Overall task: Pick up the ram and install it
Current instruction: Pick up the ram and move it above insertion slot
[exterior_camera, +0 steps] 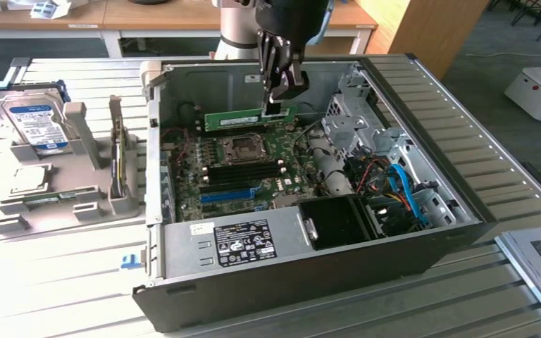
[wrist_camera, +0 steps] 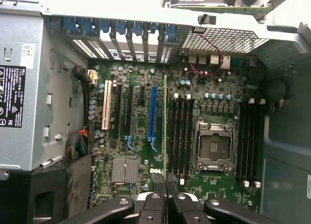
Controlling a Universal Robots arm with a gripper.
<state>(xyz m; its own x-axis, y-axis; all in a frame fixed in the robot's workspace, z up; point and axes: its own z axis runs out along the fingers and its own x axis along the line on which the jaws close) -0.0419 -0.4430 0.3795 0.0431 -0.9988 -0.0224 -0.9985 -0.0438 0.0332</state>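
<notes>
Over the motherboard [exterior_camera: 237, 169], the ram [exterior_camera: 249, 118] hangs pinched in the hand [exterior_camera: 276, 107].

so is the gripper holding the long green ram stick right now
Yes, the gripper is shut on the long green ram stick, hanging inside the open computer case.

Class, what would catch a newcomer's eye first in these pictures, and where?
First, the open computer case on the slatted table, its green motherboard exposed. Above the board the gripper holds the ram by one end. At the exterior view's left, a hard drive stands in a grey rack.
</notes>
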